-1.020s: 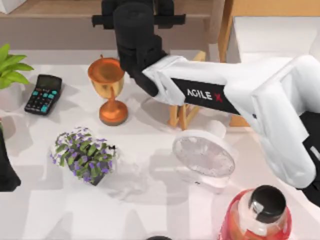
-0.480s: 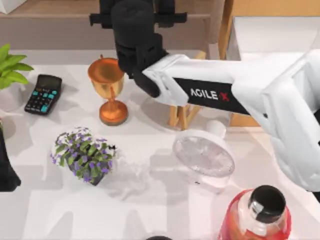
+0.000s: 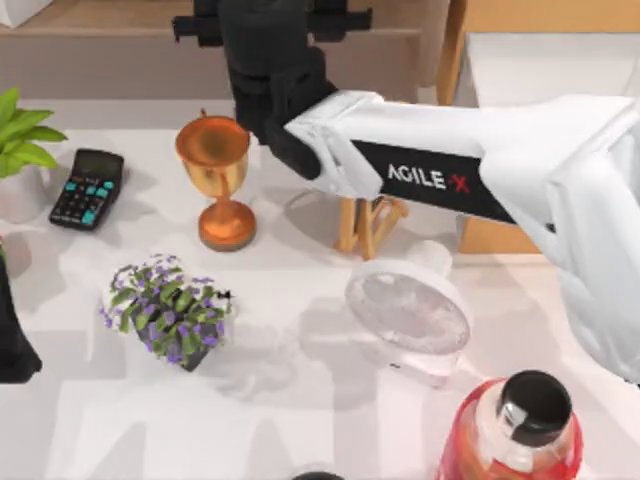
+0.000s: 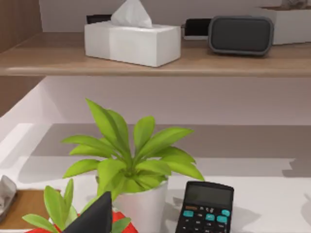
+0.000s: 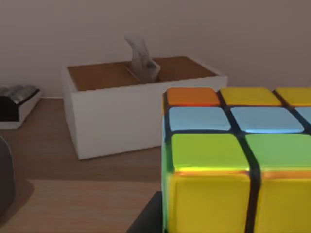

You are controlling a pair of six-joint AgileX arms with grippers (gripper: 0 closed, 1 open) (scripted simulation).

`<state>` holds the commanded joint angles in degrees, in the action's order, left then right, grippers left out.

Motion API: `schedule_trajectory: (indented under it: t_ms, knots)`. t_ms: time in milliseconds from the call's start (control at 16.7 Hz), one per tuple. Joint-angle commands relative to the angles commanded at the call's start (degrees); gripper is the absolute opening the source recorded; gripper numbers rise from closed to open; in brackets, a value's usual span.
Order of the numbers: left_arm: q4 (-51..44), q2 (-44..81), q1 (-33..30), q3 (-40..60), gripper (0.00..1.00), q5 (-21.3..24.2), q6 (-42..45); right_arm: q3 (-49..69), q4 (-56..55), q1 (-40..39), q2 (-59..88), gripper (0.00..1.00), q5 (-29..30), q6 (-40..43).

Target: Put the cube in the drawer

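The white right arm with its black wrist stretches from the table's right side across to the back, and the right gripper [image 3: 270, 20] sits up by the brown wooden shelf [image 3: 110, 15]. In the right wrist view the small puzzle cube of yellow, green, blue and orange squares on a dark grid [image 5: 238, 160] sits right against the camera, with a dark finger edge [image 5: 148, 218] at its lower corner, so the gripper looks clamped on it, the cube held up at shelf height. Behind it on the shelf stands a white box with a brown top and a grey tissue sticking out [image 5: 136, 104].

The large light-orange wooden drawer box with a white inside [image 3: 520, 60] is at the back right of the table, partly under the arm. Near it a small light wooden stand [image 3: 365, 225] stands under the forearm.

On the white table [image 3: 300, 290] are a copper goblet-shaped trophy [image 3: 215, 180], a black calculator with teal keys [image 3: 88, 188], a pot of purple flowers [image 3: 165, 310], a clear round fan [image 3: 408, 312] and a red bottle with a black cap [image 3: 520, 425].

The left arm is parked at the table's left edge; a dark tip of the left gripper [image 4: 95, 218] shows beside a green leafy plant in a white pot [image 4: 129, 165], and I cannot tell how its fingers stand
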<state>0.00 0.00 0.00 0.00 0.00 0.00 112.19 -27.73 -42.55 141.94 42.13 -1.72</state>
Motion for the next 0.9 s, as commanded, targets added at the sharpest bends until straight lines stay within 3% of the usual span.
schedule_trajectory:
  t_ms: [360, 900]
  knots:
    - [0.0, 0.0, 0.0, 0.0, 1.0, 0.0, 0.0, 1.6, 20.36, -0.42, -8.7, 0.0, -7.8, -2.59]
    - [0.0, 0.0, 0.0, 0.0, 1.0, 0.0, 0.0, 4.85, 65.34, 5.78, -19.89, 0.0, -22.92, -5.41]
